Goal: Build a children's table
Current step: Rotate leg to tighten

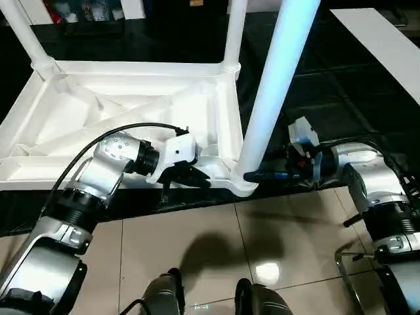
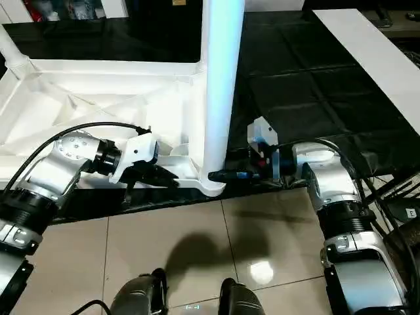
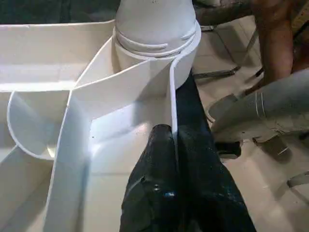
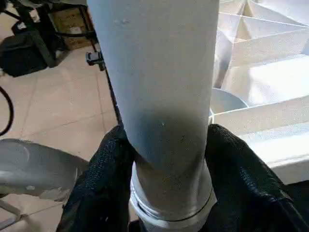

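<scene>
Two tools engaged at one corner of the upturned table top (image 1: 131,98), lying ribbed side up on a dark surface (image 1: 315,92) just ahead of both forearms. Right tool (image 4: 166,193) clenched around the base of a leg (image 1: 275,85), black fingers (image 4: 104,179) pressed to either side just above the ringed collar where leg meets corner socket (image 1: 239,180). Left tool (image 3: 169,145) pinched shut on the thin outer rim wall (image 3: 171,96) of the top, directly beside that same socket, bracing the piece. Long axis of the held leg rising near vertical from between the right tool's fingers, leaning slightly away toward the right, so any further seating or twisting judged to run straight down that axis into the socket below the grip. Right arm plainly the nearer and the working one for the leg; left arm only steadying. Two more legs (image 1: 233,33) already standing in the far corners, well beyond both tools; nearest-left corner not visibly fitted. From the head views, overall layout and lean of the leg readable, yet the joint itself partly hidden behind the right tool. From the left wrist view, collar rings (image 3: 154,41) showing above the socket lip, suggesting the leg perhaps not fully home, though hard to judge. From the right wrist view, grip height on the tube clear, plus tiled floor (image 4: 58,111) beyond.
</scene>
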Tool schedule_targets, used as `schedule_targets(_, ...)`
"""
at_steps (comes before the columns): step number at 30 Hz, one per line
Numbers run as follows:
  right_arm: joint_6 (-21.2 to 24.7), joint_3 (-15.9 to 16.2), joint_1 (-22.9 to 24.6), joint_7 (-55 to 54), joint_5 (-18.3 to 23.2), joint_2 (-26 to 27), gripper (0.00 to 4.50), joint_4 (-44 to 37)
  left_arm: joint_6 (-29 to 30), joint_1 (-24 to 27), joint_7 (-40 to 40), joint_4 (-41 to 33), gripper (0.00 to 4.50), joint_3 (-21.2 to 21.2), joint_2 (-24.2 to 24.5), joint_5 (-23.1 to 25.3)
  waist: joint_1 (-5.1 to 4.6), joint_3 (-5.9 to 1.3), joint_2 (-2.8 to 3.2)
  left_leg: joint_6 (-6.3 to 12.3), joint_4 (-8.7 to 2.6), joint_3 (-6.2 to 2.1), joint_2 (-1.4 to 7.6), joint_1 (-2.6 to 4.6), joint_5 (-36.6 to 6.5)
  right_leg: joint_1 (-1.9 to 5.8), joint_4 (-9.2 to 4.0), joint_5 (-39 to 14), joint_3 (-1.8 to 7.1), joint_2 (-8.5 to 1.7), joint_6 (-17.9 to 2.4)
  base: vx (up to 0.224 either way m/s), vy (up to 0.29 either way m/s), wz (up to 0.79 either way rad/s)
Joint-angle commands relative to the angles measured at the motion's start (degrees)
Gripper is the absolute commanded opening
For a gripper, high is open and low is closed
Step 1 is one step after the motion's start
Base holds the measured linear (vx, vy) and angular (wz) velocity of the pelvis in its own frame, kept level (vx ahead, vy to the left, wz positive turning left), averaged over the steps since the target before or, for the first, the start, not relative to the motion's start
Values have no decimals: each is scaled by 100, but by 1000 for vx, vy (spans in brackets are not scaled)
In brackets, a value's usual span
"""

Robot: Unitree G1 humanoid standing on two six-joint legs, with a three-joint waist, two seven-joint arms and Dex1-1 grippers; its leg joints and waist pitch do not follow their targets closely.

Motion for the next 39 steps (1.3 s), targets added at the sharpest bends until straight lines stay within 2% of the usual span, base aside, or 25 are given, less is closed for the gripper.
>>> schedule_targets(1, 1, 67, -38, 145, 45, -48, 195, 17, -30, 44, -302, -213, 0, -250, -75, -76, -38, -594, -71, 702, -288, -160, 382, 254, -967, 310, -322, -1175, 304, -465, -1515, 0, 0, 0)
schedule_targets(9, 188, 46, 62, 149, 147, 0, 189, -154, 165, 12, -127, -145, 0, -171, -141, -68, -33, -600, -75, 707, -281, -157, 376, 259, -932, 314, -313, -1120, 304, -460, -1539, 0, 0, 0)
schedule_targets(13, 435, -37, 285, -479, 118, 156, 189, -503, 503, -99, 321, -16, 0, 95, -399, -192, -36, -566, -75, 682, -300, -159, 380, 253, -989, 300, -338, -1254, 310, -458, -1495, 0, 0, 0)
schedule_targets(16, 486, -89, 446, -1250, -78, 401, 189, -722, 715, -220, 681, 92, 0, 204, -576, -170, -53, -549, -87, 526, -317, -175, 364, 253, -1224, 293, -396, -1732, 303, -476, -1356, 0, 0, 0)
schedule_targets(17, 474, -104, 537, -1549, -139, 524, 189, -869, 755, -274, 865, 164, 0, 228, -655, -112, -65, -521, -84, 437, -337, -186, 359, 249, -1361, 279, -440, -2012, 307, -485, -1246, 0, 0, 0)
schedule_targets(18, 590, -97, 596, -1718, -150, 606, 189, -985, 781, -313, 993, 224, 0, 246, -718, -79, -71, -528, -86, 354, -346, -197, 358, 275, -1460, 270, -455, -2173, 310, -494, -1168, 0, 0, 0)
schedule_targets(20, 889, -49, 715, -2131, -223, 800, 188, -1229, 836, -419, 1352, 397, 0, 292, -891, 5, -95, -510, -115, 299, -363, -212, 351, 262, -1534, 274, -472, -2300, 307, -497, -1106, 0, 0, 0)
schedule_targets(21, 1052, -4, 784, -2600, -348, 1059, 188, -1372, 951, -556, 1778, 615, 0, 350, -1090, 88, -107, -494, -96, 247, -379, -208, 348, 279, -1587, 242, -477, -2376, 313, -474, -1059, 0, 0, 0)
schedule_targets(22, 1116, 1, 796, -2745, -376, 1145, 188, -1402, 984, -595, 1890, 676, 0, 364, -1145, 108, -129, -480, -105, 223, -387, -203, 342, 291, -1652, 221, -498, -2450, 321, -464, -1042, 0, 0, 0)
schedule_targets(23, 1160, -17, 763, -3452, -596, 1485, 188, -1356, 1168, -762, 2403, 921, 0, 457, -1367, 195, -147, -479, -108, 131, -384, -223, 336, 314, -1810, 221, -522, -2706, 314, -503, -1001, 0, 0, 0)
schedule_targets(25, 1179, -25, 752, -3656, -645, 1569, 188, -1343, 1222, -803, 2538, 978, 0, 483, -1423, 216, -182, -465, -113, 30, -385, -250, 319, 314, -1933, 223, -563, -3037, 305, -542, -896, 0, 0, 0)
schedule_targets(26, 1234, -117, 639, -4211, -740, 1817, 188, -1166, 1255, -915, 2858, 1140, 0, 526, -1537, 272, -204, -451, -115, 26, -392, -251, 317, 306, -1945, 213, -590, -3126, 308, -540, -827, 0, 0, 0)
schedule_targets(27, 1268, -226, 536, -4754, -811, 2065, 188, -1008, 1270, -1020, 3153, 1289, 0, 569, -1642, 313, -213, -454, -95, -4, -399, -263, 325, 333, -2024, 193, -599, -3165, 305, -540, -806, 0, 0, 0)
schedule_targets(29, 1312, -340, 231, -5852, -1037, 2546, 188, -612, 1279, -1244, 3740, 1546, 0, 641, -1848, 414, -259, -454, -75, -71, -421, -279, 319, 329, -2155, 186, -602, -3164, 290, -532, -783, 0, 0, 0)
schedule_targets(30, 1312, -340, 231, -5852, -1037, 2546, 188, -612, 1279, -1244, 3740, 1546, 0, 641, -1848, 414, -274, -444, -73, -104, -430, -285, 317, 332, -2208, 175, -611, -3188, 281, -524, -772, 0, 0, 0)
schedule_targets(31, 1406, -507, -28, -6576, -1067, 2900, 188, -330, 1291, -1382, 4047, 1673, 0, 711, -2002, 456, -300, -458, -76, -145, -437, -290, 310, 335, -2243, 187, -607, -3125, 277, -523, -757, 0, 0, 0)
schedule_targets(32, 1428, -555, -68, -6691, -1054, 2972, 188, -293, 1295, -1403, 4092, 1692, 0, 729, -2032, 463, -310, -460, -62, -166, -444, -299, 315, 342, -2257, 185, -602, -3065, 279, -530, -776, 0, 0, 0)
schedule_targets(34, 1446, -627, -135, -6840, -1017, 3090, 188, -220, 1300, -1435, 4170, 1715, 0, 756, -2085, 472, -317, -480, -56, -125, -459, -282, 318, 348, -2218, 205, -627, -2800, 284, -522, -755, 0, 0, 0)
schedule_targets(35, 1357, -752, -283, -7041, -924, 3368, 243, -26, 1318, -1484, 4340, 1753, 0, 814, -2209, 472, -315, -488, -53, -63, -460, -254, 323, 354, -2120, 187, -605, -2463, 315, -509, -818, 0, 0, 0)
schedule_targets(37, 1288, -772, -322, -7098, -924, 3436, 257, 24, 1317, -1493, 4400, 1770, 0, 827, -2237, 473, -314, -501, -61, 14, -461, -247, 317, 326, -1969, 221, -561, -2137, 317, -500, -911, 0, 0, 0)
schedule_targets(38, 1114, -828, -383, -7103, -907, 3483, 264, 80, 1286, -1466, 4438, 1793, 0, 835, -2237, 473, -319, -514, -65, 116, -456, -228, 316, 308, -1805, 234, -521, -1775, 327, -497, -999, 0, 0, 0)
schedule_targets(39, 1092, -838, -389, -7101, -909, 3477, 278, 86, 1278, -1460, 4439, 1798, 0, 836, -2232, 473, -318, -526, -60, 151, -446, -223, 308, 301, -1756, 251, -509, -1693, 326, -500, -1030, 0, 0, 0)
